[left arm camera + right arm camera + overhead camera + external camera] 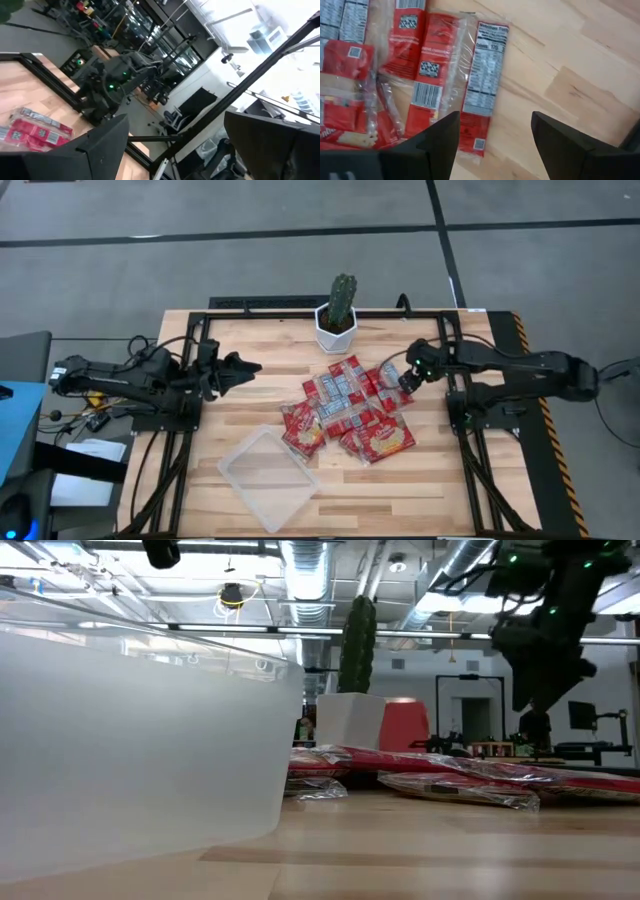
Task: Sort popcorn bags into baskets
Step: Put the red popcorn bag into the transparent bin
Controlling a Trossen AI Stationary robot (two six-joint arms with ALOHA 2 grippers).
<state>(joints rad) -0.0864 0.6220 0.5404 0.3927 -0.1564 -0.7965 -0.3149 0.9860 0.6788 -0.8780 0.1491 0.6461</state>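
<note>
Hovering at nine o'clock over the table (240, 415), the left gripper (250, 367) has its fingers spread, holding nothing. At six o'clock lies the clear basket (268, 478), nothing in it. Just toward three o'clock, the popcorn bags (350, 408) sit heaped mid-table below the cactus pot (336, 328). At the heap's three-o'clock edge, the right gripper (402, 383) hangs parted above a slim packet (482, 80).

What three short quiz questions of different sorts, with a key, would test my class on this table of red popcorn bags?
1. True or false: the shallow clear plastic tray already holds red popcorn bags.
2. Which gripper hovers at the pile's edge: A left gripper, B right gripper?
3. Fill in: the green cactus stands in a white ___.

Key: 1 false; 2 B; 3 pot.
</note>
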